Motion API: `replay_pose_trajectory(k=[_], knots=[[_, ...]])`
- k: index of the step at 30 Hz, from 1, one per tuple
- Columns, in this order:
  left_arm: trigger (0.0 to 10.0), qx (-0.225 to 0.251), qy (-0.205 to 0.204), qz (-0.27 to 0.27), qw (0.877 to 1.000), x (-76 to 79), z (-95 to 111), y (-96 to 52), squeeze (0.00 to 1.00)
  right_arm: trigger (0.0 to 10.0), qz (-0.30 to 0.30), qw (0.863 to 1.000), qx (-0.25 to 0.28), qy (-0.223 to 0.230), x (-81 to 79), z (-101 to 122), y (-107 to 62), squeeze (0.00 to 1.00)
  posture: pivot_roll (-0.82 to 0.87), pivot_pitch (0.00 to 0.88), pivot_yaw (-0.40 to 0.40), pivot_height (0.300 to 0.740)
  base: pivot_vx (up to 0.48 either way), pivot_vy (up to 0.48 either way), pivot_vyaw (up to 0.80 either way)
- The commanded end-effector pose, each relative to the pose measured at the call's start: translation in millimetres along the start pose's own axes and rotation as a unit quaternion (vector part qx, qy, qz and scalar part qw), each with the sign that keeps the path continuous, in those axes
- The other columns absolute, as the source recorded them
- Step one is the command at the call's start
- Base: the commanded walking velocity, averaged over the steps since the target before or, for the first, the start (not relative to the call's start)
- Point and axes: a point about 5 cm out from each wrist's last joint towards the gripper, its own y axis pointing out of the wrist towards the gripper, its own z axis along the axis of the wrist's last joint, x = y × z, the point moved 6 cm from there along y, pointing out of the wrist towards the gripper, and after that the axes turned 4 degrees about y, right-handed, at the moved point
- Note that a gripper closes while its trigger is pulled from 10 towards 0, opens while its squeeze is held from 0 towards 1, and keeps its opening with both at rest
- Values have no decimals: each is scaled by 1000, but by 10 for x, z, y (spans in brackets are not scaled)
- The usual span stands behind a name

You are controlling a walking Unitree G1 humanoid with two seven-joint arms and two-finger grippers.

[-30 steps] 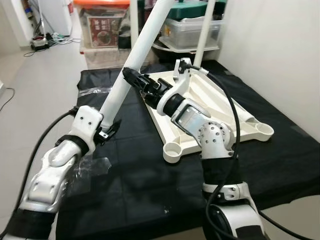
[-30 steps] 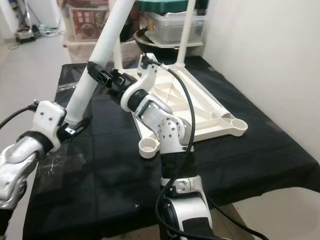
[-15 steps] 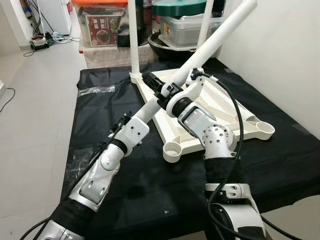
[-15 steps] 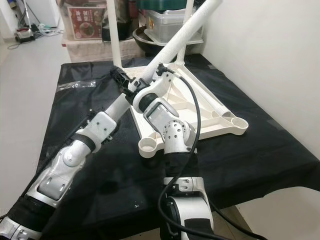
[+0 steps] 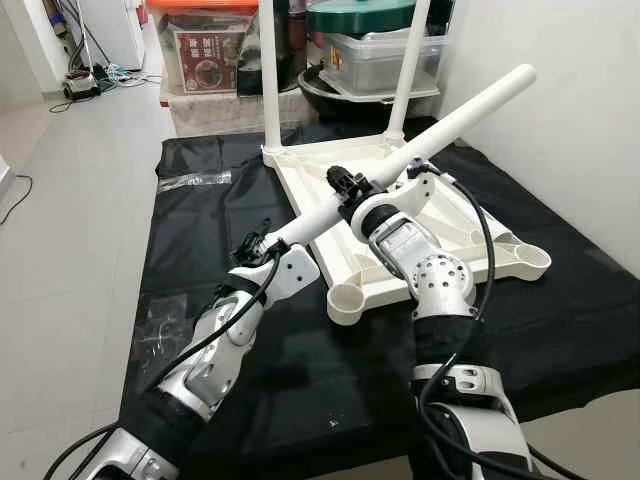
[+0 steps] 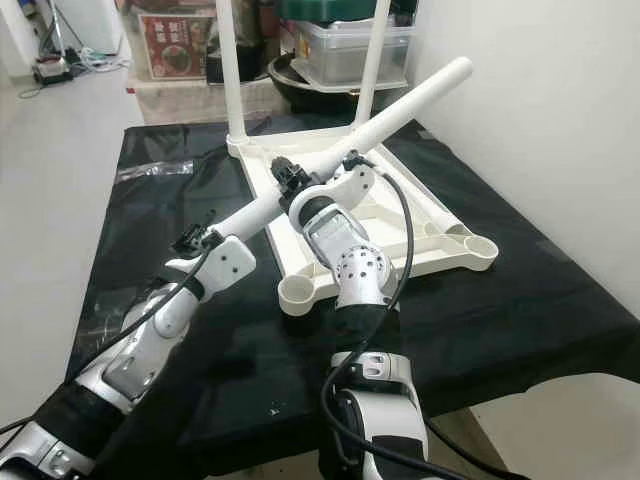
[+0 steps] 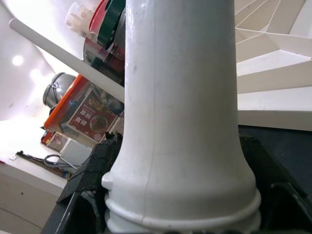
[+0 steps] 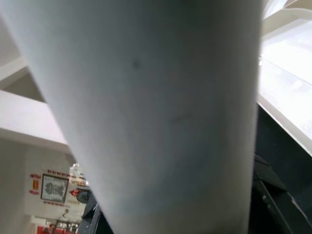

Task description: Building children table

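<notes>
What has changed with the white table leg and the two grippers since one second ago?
The loose table leg has swung down from steeply upright to a low slant over the upturned tabletop, its far end now pointing toward the wall. The left gripper moved inward with the leg's lower end; the right gripper keeps its hold mid-length. The tabletop, its two fitted legs and the black cloth stayed put.

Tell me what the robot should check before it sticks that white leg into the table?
1. Left gripper holds the loose leg's lower end: ok.
2. Right gripper grips the leg mid-way: ok.
3. Tabletop lies upside down on the black cloth: ok.
4. Two legs already stand in the far corners: ok.
5. Near sockets empty and free: ok.
6. Leg lined up over a socket: not ok, it slants across the tabletop.
7. Which end fits the socket: cannot tell.
</notes>
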Motion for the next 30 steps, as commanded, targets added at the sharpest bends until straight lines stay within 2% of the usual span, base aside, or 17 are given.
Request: replay_pose_trajectory(k=[1, 9, 10, 12, 16, 17, 19, 20, 22, 23, 24, 25, 26, 27, 28, 29, 30], knots=[[10000, 15, 17, -12, 1000, 75, 82, 13, 0, 0, 28, 995, -69, 68, -283, -663, 29, 0, 13, 0, -28, 740, 0, 0, 0], [10000, 16, 9, -13, 1000, 96, 81, 3, 0, 0, 32, 995, -56, 82, -332, -591, 37, 0, 15, 0, -34, 740, 0, 0, 0], [10000, 15, 0, -8, 1000, 85, 75, -2, 1000, 0, 33, 994, -54, 85, -355, -572, 38, 0, 16, 0, -35, 740, 0, 0, 0], [10000, 6, -28, -1, 1000, 27, 23, -24, 1000, 0, 45, 994, -48, 83, -415, -520, 39, 0, 16, 0, -34, 740, 0, 0, 0], [10000, 3, -38, 2, 999, 1, 4, -31, 1000, 0, 49, 994, -46, 81, -436, -499, 40, 0, 16, 0, -34, 740, 0, 0, 0], [10000, 6, -51, 11, 999, -116, -23, -83, 1000, 0, 66, 996, -27, 51, -457, -367, 47, 0, 22, 0, -34, 740, 0, 0, 0], [10000, 12, -60, 20, 998, -223, -28, -134, 1000, 0, 77, 996, -12, 30, -464, -247, 52, 0, 23, 0, -34, 740, 0, 0, 0], [10000, 17, -84, 25, 996, -312, -19, -194, 1000, 0, 88, 996, 4, 6, -464, -111, 57, 0, 28, 0, -37, 740, 0, 0, 0], [10000, 17, -84, 25, 996, -312, -19, -194, 1000, 0, 88, 996, 4, 6, -464, -111, 57, 0, 28, 0, -37, 740, 0, 0, 0], [10000, 20, -90, 42, 995, -444, -22, -263, 1000, 0, 101, 995, 16, -22, -469, 12, 57, 0, 30, 0, -39, 740, 0, 0, 0], [10000, 20, -90, 42, 995, -444, -22, -263, 1000, 0, 101, 995, 16, -22, -469, 12, 57, 0, 30, 0, -39, 740, 0, 0, 0], [10000, 18, -82, 69, 994, -602, -51, -323, 1000, 0, 114, 991, 27, -63, -476, 119, 52, 0, 39, 0, -47, 740, 0, 0, 0], [10000, 18, -82, 69, 994, -602, -51, -323, 1000, 0, 114, 991, 27, -63, -476, 119, 52, 0, 39, 0, -47, 740, 0, 0, 0], [10000, 14, -78, 105, 991, -807, -99, -398, 1000, 0, 126, 986, 34, -104, -475, 216, 44, 0, 42, 0, -48, 740, 0, 0, 0], [10000, 14, -78, 105, 991, -807, -99, -398, 1000, 0, 126, 986, 34, -104, -475, 216, 44, 0, 42, 0, -48, 740, 0, 0, 0], [10000, 9, -76, 128, 989, -946, -140, -459, 878, 0, 134, 981, 40, -132, -474, 290, 36, 0, 49, 0, -53, 740, 0, 0, 0], [10000, 9, -76, 128, 989, -946, -140, -459, 878, 0, 134, 981, 40, -132, -474, 290, 36, 0, 49, 0, -53, 740, 0, 0, 0]])
